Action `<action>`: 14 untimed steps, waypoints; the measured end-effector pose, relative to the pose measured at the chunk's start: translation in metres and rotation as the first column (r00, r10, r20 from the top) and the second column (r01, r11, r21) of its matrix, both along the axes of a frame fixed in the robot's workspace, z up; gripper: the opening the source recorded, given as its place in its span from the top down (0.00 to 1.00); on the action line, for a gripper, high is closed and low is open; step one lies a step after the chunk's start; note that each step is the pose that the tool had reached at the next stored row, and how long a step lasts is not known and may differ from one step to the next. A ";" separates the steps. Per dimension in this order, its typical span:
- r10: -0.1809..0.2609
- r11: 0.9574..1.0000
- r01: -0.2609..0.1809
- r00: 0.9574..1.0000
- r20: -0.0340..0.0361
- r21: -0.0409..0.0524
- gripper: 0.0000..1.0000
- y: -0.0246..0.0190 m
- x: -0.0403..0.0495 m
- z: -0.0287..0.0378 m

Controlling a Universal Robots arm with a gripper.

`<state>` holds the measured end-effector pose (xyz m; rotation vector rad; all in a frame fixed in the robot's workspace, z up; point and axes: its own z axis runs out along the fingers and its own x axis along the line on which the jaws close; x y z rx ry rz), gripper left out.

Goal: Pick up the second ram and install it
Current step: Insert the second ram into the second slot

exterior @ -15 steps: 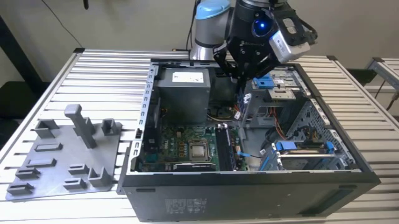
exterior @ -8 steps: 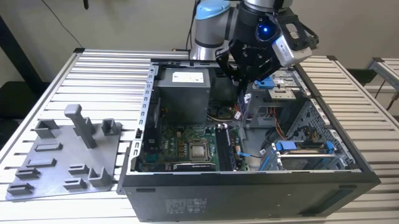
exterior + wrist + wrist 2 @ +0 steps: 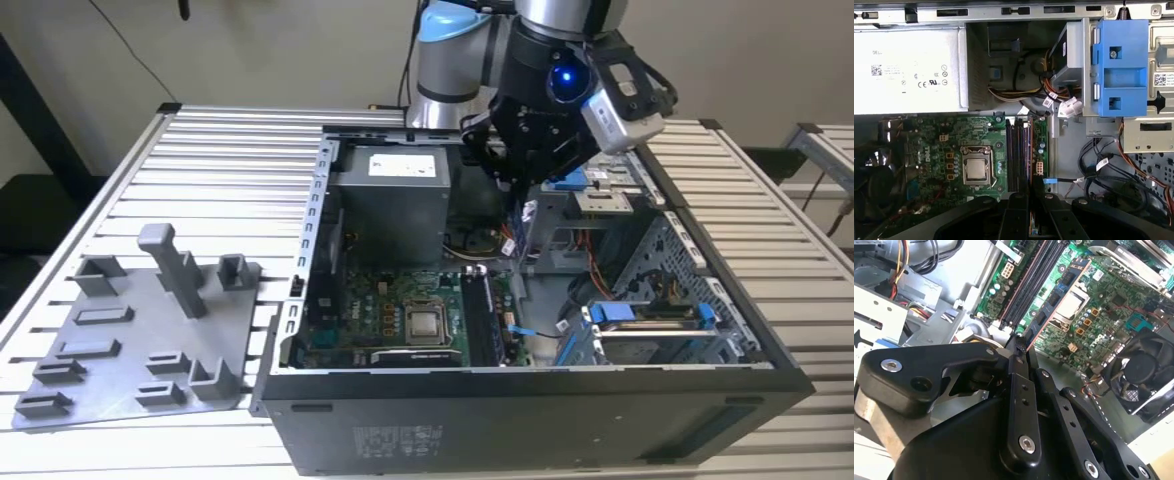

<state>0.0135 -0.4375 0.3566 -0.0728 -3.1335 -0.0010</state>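
Note:
My gripper point(image 3: 518, 182) hangs over the open computer case point(image 3: 534, 400), high above the motherboard. Its black fingers point(image 3: 1016, 390) are drawn together on a thin dark strip, which I take to be the second ram point(image 3: 1030, 225), seen edge-on between them in the first wrist view and with its blue, chip-covered face showing in the second. In the exterior view a short dark piece of it point(image 3: 514, 215) hangs below the fingers. The long dark memory slots point(image 3: 1018, 155) lie on the green board beside the processor socket point(image 3: 976, 169), below and ahead of the gripper. Those slots point(image 3: 477, 320) run towards the case's bottom wall.
A grey tray point(image 3: 120, 350) with an upright post point(image 3: 171, 265) and low holders lies on the slatted table at the exterior view's left. Inside the case are the grey power supply point(image 3: 904, 70), a blue drive bracket point(image 3: 1119, 65), loose cables point(image 3: 1104, 170) and a black fan point(image 3: 1144, 370).

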 end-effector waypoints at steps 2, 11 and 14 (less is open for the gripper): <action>0.000 1.000 0.000 1.000 0.000 0.000 0.86 0.0000 0.0000 -0.0001; 0.000 1.000 0.000 1.000 0.000 0.000 0.86 0.0000 0.0000 -0.0050; 0.000 1.000 0.000 1.000 0.000 0.000 0.86 0.0000 0.0000 -0.0084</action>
